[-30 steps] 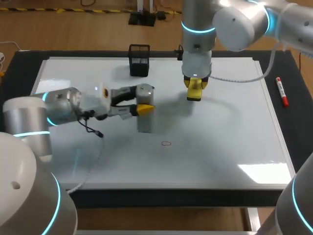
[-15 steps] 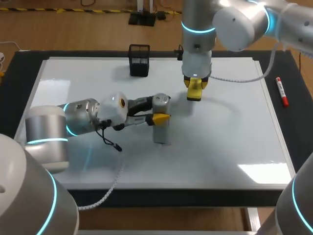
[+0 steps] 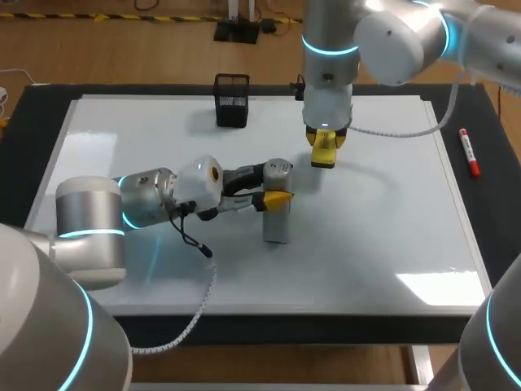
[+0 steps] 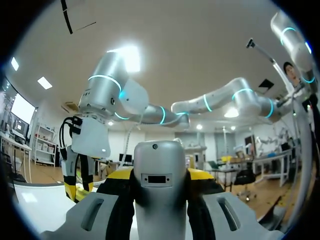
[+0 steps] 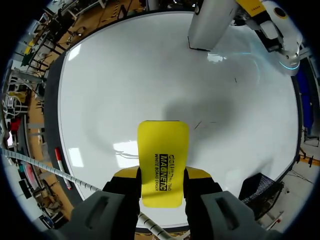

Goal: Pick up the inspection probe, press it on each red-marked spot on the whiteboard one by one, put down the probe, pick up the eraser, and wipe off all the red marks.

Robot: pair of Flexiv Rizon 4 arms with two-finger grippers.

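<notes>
Across the white whiteboard [image 3: 391, 244], coming in from the left, my left gripper [image 3: 275, 184] clamps both yellow-tipped fingers on the upright grey metal inspection probe [image 3: 277, 221], whose foot is held clear above the board near its middle. Behind it stands a black mesh pen holder [image 3: 232, 101]. Further right, my right gripper [image 3: 324, 148] hangs above the board, pinching the yellow rectangular eraser [image 3: 324, 158]. A red marker pen [image 3: 470, 152] lies beside the board's right edge.
</notes>
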